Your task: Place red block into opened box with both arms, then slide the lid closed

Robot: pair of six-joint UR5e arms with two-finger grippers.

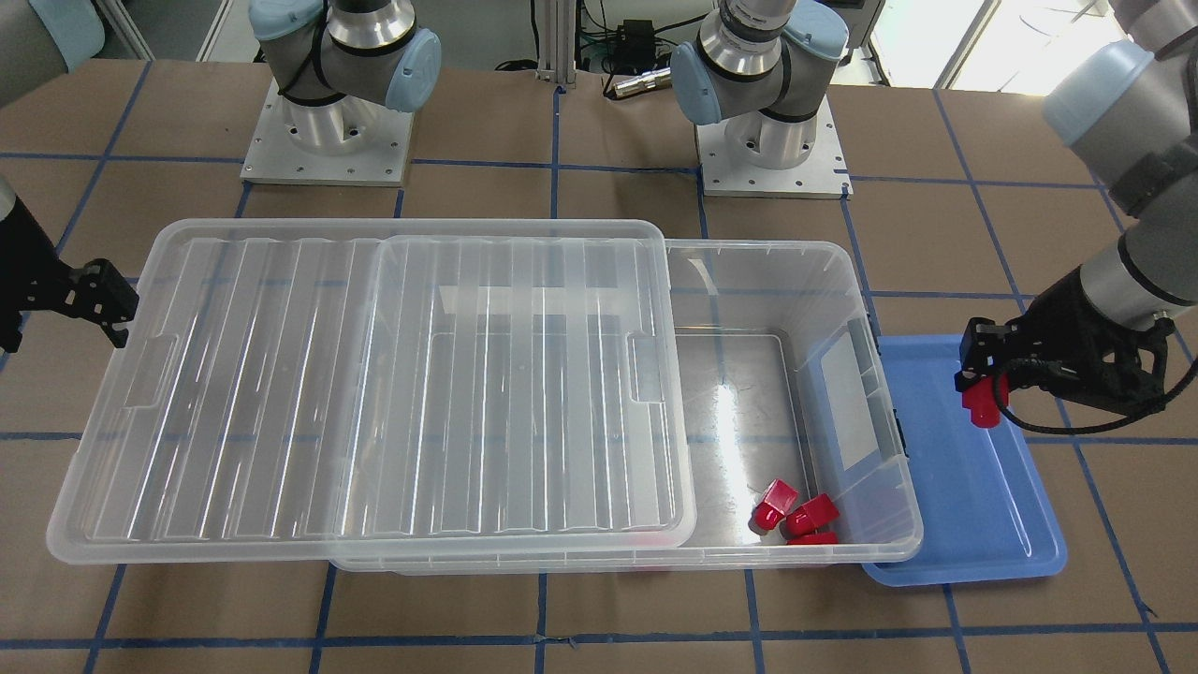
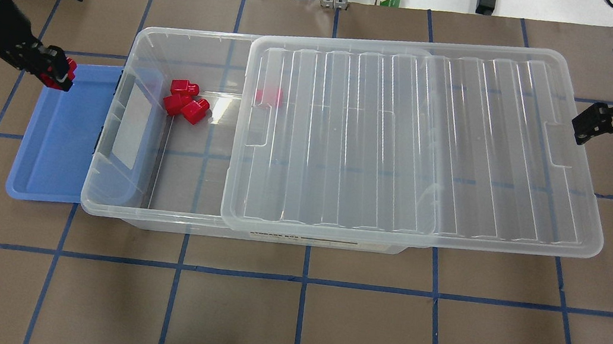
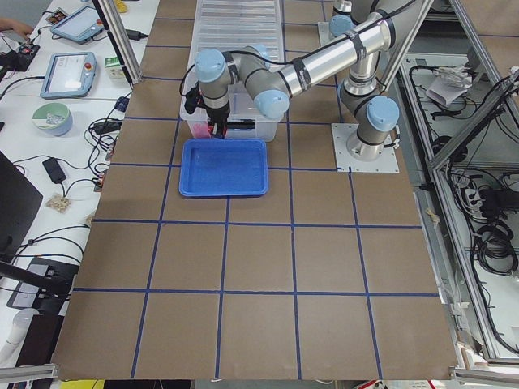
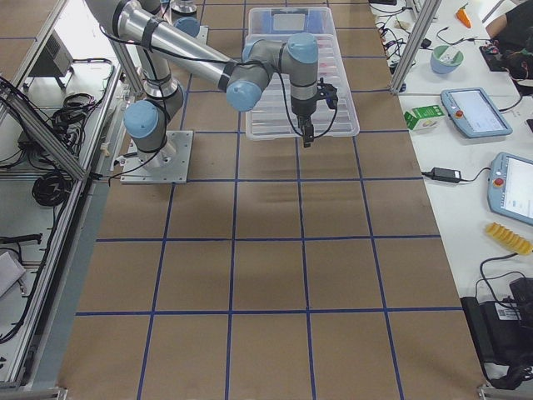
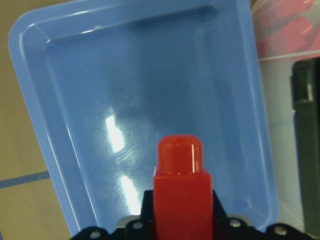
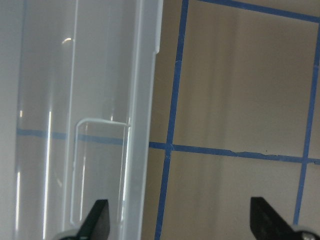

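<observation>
Red block [image 1: 981, 404] clamped in my left jaws, above the blue tray [image 1: 973, 510] at right. Lid [image 1: 374, 374] half-covers the box [image 1: 900, 510] holding loose blocks [image 1: 810, 513]; right jaws gape.

The lid [image 2: 418, 146] covers most of the box [image 2: 156, 217], leaving only its left end open from above. Red blocks [image 2: 184, 102] crowd that opening's far side. A blue tray [image 2: 55, 143] sits just left.

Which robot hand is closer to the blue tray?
Left. The left gripper holds a red block right over the blue tray; the right gripper hovers open by the far end of the lid, beyond the whole box.
</observation>
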